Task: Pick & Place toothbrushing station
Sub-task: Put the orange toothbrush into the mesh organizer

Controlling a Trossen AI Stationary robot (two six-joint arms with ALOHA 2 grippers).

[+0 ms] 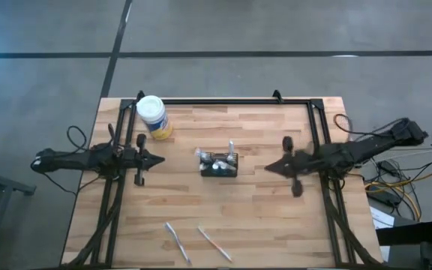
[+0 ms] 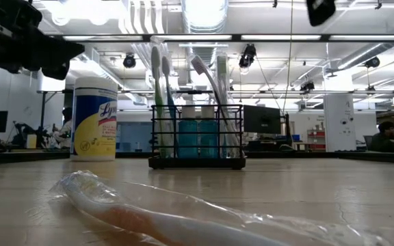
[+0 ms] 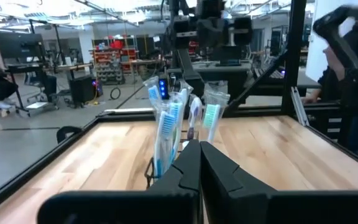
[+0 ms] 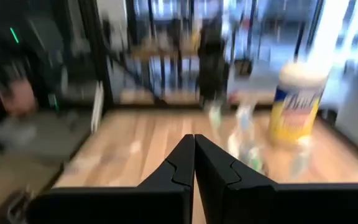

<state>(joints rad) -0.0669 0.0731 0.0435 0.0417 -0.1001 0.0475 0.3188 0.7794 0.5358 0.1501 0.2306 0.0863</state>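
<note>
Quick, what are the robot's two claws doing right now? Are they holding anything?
Left gripper: shut, holding nothing, hovering left of the caddy.
Right gripper: shut, holding nothing, hovering on the caddy's other side.

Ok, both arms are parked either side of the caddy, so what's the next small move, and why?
Probably open the right gripper and ease toward one wrapped toothbrush near the front edge: both grippers, including the right gripper, are shut and empty, and the caddy already stands mid-table.

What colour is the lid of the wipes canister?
White, on the yellow wipes canister; the high view shows it best.
</note>
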